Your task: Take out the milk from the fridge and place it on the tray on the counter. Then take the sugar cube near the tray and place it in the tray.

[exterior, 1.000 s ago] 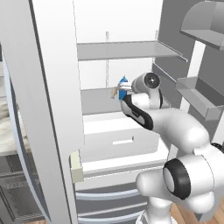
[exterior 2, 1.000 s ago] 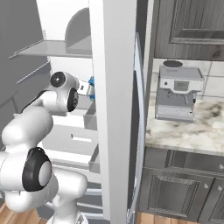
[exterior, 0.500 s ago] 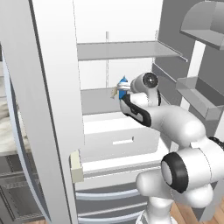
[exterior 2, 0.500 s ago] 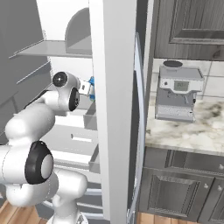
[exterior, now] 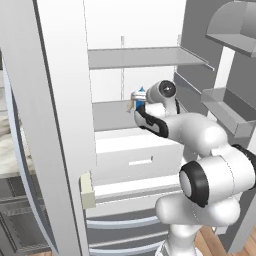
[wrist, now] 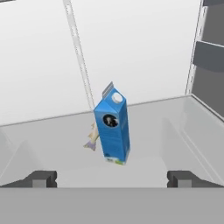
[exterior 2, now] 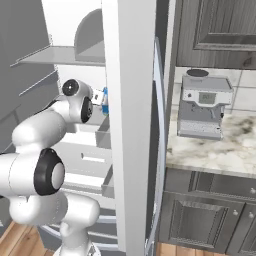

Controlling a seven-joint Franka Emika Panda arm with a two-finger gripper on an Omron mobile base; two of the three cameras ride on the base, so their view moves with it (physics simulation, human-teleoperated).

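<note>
1. I see the fridge (exterior: 125,145) with its doors open, and my arm reaches into it.
2. The milk (wrist: 112,128) stands up straight on a grey shelf (wrist: 175,135) inside the fridge, above a white drawer (exterior: 135,155).
3. The milk is blue, with a white cap and a dark round mark on its front.
4. A small tan thing (wrist: 92,138) sits just beside the milk, a bit behind it.
5. My gripper (wrist: 111,178) is wide open, and its 2 dark tips are apart, 1 on each side.
6. The milk is in front of the gripper, between the tips' lines but not touching them.
7. In the right base view, a coffee machine (exterior 2: 202,106) stands on the counter (exterior 2: 220,150) next to the fridge.
</note>
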